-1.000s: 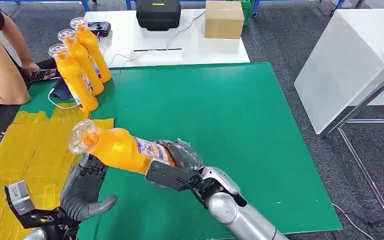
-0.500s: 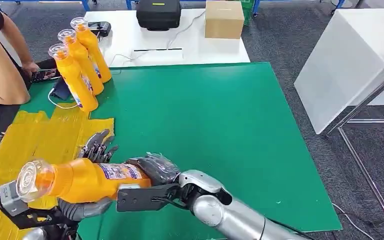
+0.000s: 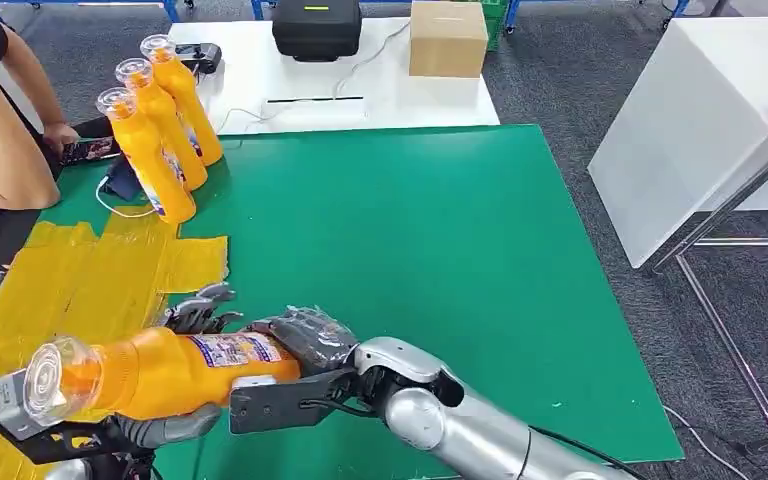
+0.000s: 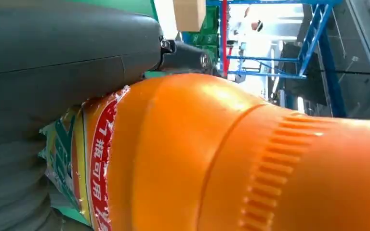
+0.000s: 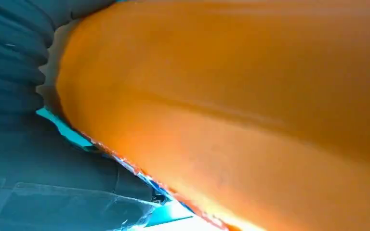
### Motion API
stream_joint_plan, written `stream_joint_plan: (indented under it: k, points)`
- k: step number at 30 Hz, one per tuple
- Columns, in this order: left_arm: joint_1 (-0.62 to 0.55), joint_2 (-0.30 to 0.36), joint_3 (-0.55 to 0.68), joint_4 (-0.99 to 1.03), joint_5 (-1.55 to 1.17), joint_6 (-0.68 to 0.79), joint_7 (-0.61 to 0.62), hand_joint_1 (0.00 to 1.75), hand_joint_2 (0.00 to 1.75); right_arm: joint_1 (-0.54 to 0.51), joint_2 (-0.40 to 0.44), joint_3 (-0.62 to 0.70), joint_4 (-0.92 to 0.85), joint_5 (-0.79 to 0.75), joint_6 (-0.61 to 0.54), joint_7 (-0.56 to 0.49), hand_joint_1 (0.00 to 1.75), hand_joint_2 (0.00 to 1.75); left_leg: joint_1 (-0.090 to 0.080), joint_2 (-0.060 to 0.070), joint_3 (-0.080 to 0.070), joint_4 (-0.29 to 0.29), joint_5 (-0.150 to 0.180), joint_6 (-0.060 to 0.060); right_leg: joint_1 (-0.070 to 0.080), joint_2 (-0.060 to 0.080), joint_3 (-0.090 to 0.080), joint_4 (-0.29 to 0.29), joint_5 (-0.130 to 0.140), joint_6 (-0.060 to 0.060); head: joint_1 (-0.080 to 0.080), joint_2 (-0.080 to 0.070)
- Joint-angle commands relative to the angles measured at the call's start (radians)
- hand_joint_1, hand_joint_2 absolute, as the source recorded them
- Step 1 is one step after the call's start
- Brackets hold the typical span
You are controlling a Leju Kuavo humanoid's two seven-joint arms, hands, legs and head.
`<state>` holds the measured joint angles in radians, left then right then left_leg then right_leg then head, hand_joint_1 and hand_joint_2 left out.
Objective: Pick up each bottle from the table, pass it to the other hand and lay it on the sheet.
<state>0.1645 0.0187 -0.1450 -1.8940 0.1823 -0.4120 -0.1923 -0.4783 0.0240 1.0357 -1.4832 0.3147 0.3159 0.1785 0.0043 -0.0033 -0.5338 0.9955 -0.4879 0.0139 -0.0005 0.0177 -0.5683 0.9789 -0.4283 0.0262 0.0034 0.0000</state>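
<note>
Glossy ribbed orange bottle (image 3: 160, 372) (clear cap) gripped by right robot hand (image 3: 305, 340), cradled in left robot hand (image 3: 185, 330)

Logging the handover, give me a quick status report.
Right hand grips the orange bottle's base; left hand cradles it beneath. Bottle horizontal over the yellow sheet. Nothing in the way.

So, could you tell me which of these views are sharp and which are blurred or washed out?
Head view: evenly lit and sharp across the green table and the standing bottles. Left wrist view: the held bottle is so close that it looks soft, and the background behind it is overexposed. Right wrist view: the bottle's orange body is out of focus, with a bright glare streak low on it.
</note>
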Motion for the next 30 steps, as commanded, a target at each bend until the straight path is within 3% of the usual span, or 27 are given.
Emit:
stream_joint_plan:
  k: [1, 11, 12, 13, 14, 16, 17, 23, 28, 30]
  points:
    - [-0.042, -0.006, 0.000, 0.061, 0.004, -0.011, -0.006, 1.75, 1.75, -0.018, -0.034, 0.068, 0.026, 0.012, 0.013, -0.005, 1.75, 1.75, 0.000, -0.001, 0.002, -0.001, 0.000, 0.000, 0.000, -0.002, 0.002, -0.001, 0.000, 0.000, 0.000, 0.000]
    - [-0.039, -0.008, 0.003, 0.060, 0.005, -0.013, -0.010, 1.75, 1.75, -0.010, -0.036, 0.061, 0.023, 0.026, -0.003, -0.008, 1.75, 1.75, 0.000, -0.001, 0.002, -0.001, 0.000, 0.000, 0.000, -0.003, 0.002, -0.001, 0.000, 0.000, 0.000, 0.000]
    - [-0.036, -0.010, 0.006, 0.059, 0.003, -0.012, -0.013, 1.75, 1.75, -0.002, -0.037, 0.055, 0.025, 0.028, -0.011, -0.009, 1.64, 1.75, 0.000, -0.002, 0.004, -0.002, 0.000, -0.001, 0.000, -0.005, 0.005, -0.002, 0.000, 0.000, 0.000, 0.000]
    - [-0.035, -0.011, 0.008, 0.060, 0.002, -0.011, -0.014, 1.75, 1.75, 0.003, -0.038, 0.049, 0.025, 0.031, -0.020, -0.009, 1.38, 1.75, 0.000, -0.002, 0.002, -0.001, 0.000, 0.000, 0.000, -0.003, 0.002, -0.001, 0.000, 0.000, 0.000, 0.000]
    - [-0.031, -0.016, 0.016, 0.060, 0.000, -0.007, -0.015, 1.75, 1.75, 0.020, -0.040, 0.033, 0.026, 0.041, -0.049, -0.008, 0.00, 1.75, 0.000, -0.002, 0.003, -0.002, 0.001, -0.001, 0.000, -0.004, 0.003, -0.002, 0.000, 0.000, 0.000, 0.000]
    - [-0.023, -0.018, 0.033, 0.056, -0.024, 0.012, -0.015, 1.75, 1.75, 0.053, -0.050, -0.006, 0.025, 0.042, -0.101, 0.001, 0.00, 1.75, 0.000, -0.003, 0.003, -0.002, 0.001, -0.001, 0.000, -0.004, 0.004, -0.003, 0.000, 0.000, 0.000, 0.000]
    - [-0.020, -0.019, 0.045, 0.051, -0.056, 0.029, -0.020, 1.75, 1.75, 0.070, -0.056, -0.023, 0.020, 0.048, -0.128, -0.002, 0.00, 0.00, 0.000, -0.003, 0.003, -0.002, 0.001, 0.000, 0.000, -0.004, 0.003, -0.002, 0.000, 0.000, 0.000, 0.000]
    - [-0.031, -0.043, 0.202, 0.069, -0.442, 0.214, 0.000, 1.75, 1.75, 0.307, -0.096, -0.221, -0.196, 0.184, -0.299, -0.072, 0.00, 0.00, 0.000, -0.005, 0.002, -0.001, 0.000, 0.000, 0.001, -0.007, 0.004, -0.002, -0.001, 0.000, 0.000, 0.000]
    - [-0.032, -0.040, 0.340, 0.137, -0.632, 0.282, -0.023, 1.75, 1.75, 0.391, -0.069, -0.335, -0.332, 0.225, -0.305, -0.075, 0.00, 0.00, 0.000, -0.003, 0.002, -0.001, 0.000, -0.001, 0.000, -0.004, 0.003, -0.001, -0.001, 0.000, 0.001, 0.000]
    - [-0.028, -0.019, 0.356, 0.155, -0.927, 0.421, -0.038, 1.75, 1.75, 0.422, -0.060, -0.376, -0.375, 0.223, -0.287, -0.096, 0.00, 0.00, 0.000, -0.001, 0.001, -0.001, -0.001, -0.001, 0.000, -0.003, 0.001, 0.000, -0.001, 0.000, 0.000, 0.000]
